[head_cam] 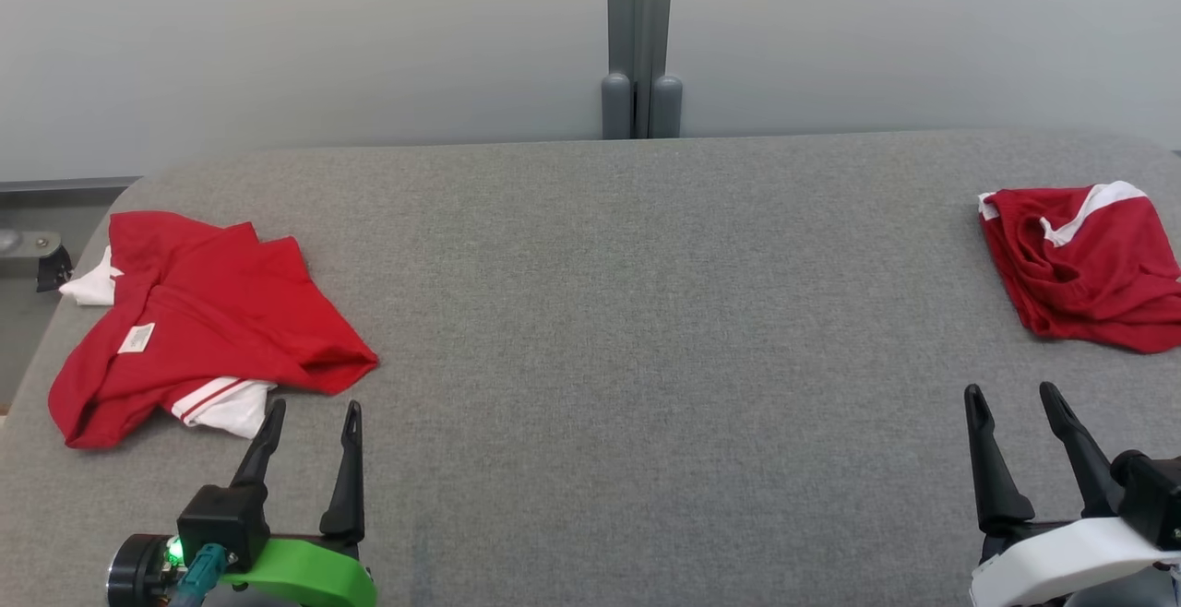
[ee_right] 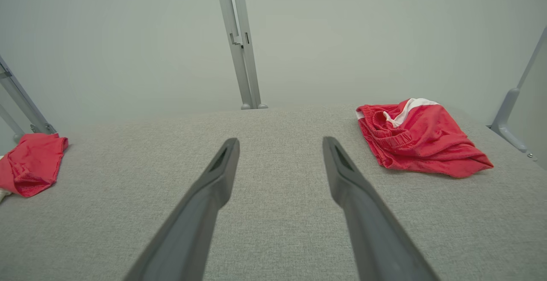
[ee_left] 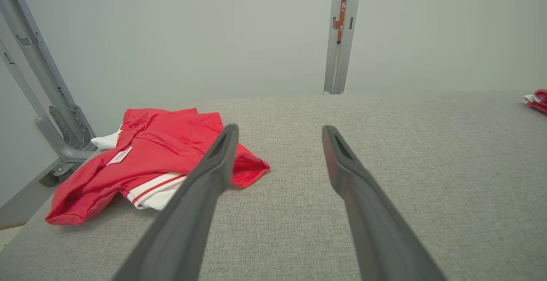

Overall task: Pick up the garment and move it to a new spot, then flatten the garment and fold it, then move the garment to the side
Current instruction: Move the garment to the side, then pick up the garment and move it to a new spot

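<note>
Red shirt sits crumpled at the desk's left edge, just past the left gripper. It and the right gripper both have fingers wide apart, empty. Shirt looks light and floppy, so I'd pinch the collar or hem.

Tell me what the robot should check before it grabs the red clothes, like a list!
1. Left gripper open and holding nothing: ok.
2. Right gripper open and holding nothing: ok.
3. Red shirt lying on its own close ahead of the left gripper, nothing on top of it: ok.
4. Red shorts lying on their own ahead of the right gripper: ok.
5. Bare space in the middle of the grey table for a new spot: ok.
6. Clothes flat and ready to fold: not ok, both are bunched up.
</note>
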You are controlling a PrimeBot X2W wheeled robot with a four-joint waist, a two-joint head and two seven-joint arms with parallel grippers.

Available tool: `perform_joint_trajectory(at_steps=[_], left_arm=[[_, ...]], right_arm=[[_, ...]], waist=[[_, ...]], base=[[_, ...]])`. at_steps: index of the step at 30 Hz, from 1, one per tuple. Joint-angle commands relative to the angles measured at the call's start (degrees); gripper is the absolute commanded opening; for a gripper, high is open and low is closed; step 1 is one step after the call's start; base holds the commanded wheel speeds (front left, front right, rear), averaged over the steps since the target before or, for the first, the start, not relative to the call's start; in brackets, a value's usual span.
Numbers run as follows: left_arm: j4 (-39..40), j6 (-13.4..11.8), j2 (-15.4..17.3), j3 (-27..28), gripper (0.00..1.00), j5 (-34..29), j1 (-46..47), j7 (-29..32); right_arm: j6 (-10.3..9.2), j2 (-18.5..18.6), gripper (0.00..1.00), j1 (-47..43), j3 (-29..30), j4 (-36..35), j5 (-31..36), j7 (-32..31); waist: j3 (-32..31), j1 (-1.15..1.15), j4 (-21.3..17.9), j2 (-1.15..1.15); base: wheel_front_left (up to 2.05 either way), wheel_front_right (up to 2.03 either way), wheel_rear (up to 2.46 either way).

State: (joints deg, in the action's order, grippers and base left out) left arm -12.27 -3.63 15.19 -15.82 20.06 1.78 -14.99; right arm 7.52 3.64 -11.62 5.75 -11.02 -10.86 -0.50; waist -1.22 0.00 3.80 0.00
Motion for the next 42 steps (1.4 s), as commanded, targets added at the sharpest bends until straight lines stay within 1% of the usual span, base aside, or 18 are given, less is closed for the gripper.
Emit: perform_joint_trajectory(at_steps=[1,10,16,20,23,29,33,37,40,42], left_arm=[[-0.38,0.29,-0.07,-0.08,1.0,-0.56,-0.5,-0.17],[-1.69,1.03,-0.91,0.23,1.0,-1.27,1.06,-0.21],[-1.78,1.53,-1.65,0.75,1.0,-1.72,1.95,-0.2],[-1.37,1.74,-2.74,1.38,1.0,-2.16,4.0,-0.15],[-1.05,2.07,-3.81,2.09,1.0,-2.4,6.02,-0.15],[-1.33,2.76,-5.6,4.8,1.0,-3.12,9.1,-0.15],[-2.07,3.33,-6.44,6.66,1.0,-3.94,10.16,-0.15],[-2.91,3.98,-7.1,8.47,1.0,-4.79,10.83,-0.15],[-3.18,4.16,-7.88,9.42,1.0,-5.55,11.39,-0.15],[-3.27,4.46,-8.39,10.12,1.0,-5.76,11.84,-0.15]], right_arm=[[-0.06,-0.15,1.0,-0.77,0.19,-0.6,0.21,-0.27],[-0.06,-0.23,1.0,-0.62,0.94,-1.67,0.17,-1.31],[-0.06,0.21,1.0,-0.82,1.13,-2.18,0.41,-1.33],[-0.05,0.21,1.0,-0.92,0.34,-3.22,0.37,-1.13],[-0.05,0.35,1.0,-0.15,-0.87,-4.34,0.21,-1.38],[-0.05,2.55,1.0,3.59,-3.59,-4.47,-0.31,-1.83],[-0.05,3.31,1.0,5.2,-4.52,-4.58,-0.34,-1.88],[-0.04,3.91,1.0,6.28,-4.63,-4.96,-0.02,-2.25],[-0.05,4.37,1.0,7.11,-4.84,-5.53,0.21,-2.74],[-0.05,4.77,1.0,8.06,-5.29,-6.14,0.24,-3.19]], waist=[[-0.28,0.0,0.17,0.0],[-0.3,0.0,0.56,0.0],[0.1,0.0,2.4,0.0],[1.11,0.0,6.46,0.0],[2.68,0.0,10.93,0.0],[4.77,0.0,19.06,0.0],[5.67,0.0,23.42,0.0],[6.92,0.0,26.49,0.0],[8.38,0.0,27.46,0.0],[9.93,0.0,27.35,0.0]], base=[[0.0,0.0,0.0],[0.0,0.0,0.0],[0.0,0.0,0.0],[0.0,0.0,0.0],[0.0,0.0,0.0],[0.0,0.0,0.0],[0.0,0.0,0.0],[0.0,0.0,0.0],[0.0,0.0,0.0],[0.0,0.0,0.0]])
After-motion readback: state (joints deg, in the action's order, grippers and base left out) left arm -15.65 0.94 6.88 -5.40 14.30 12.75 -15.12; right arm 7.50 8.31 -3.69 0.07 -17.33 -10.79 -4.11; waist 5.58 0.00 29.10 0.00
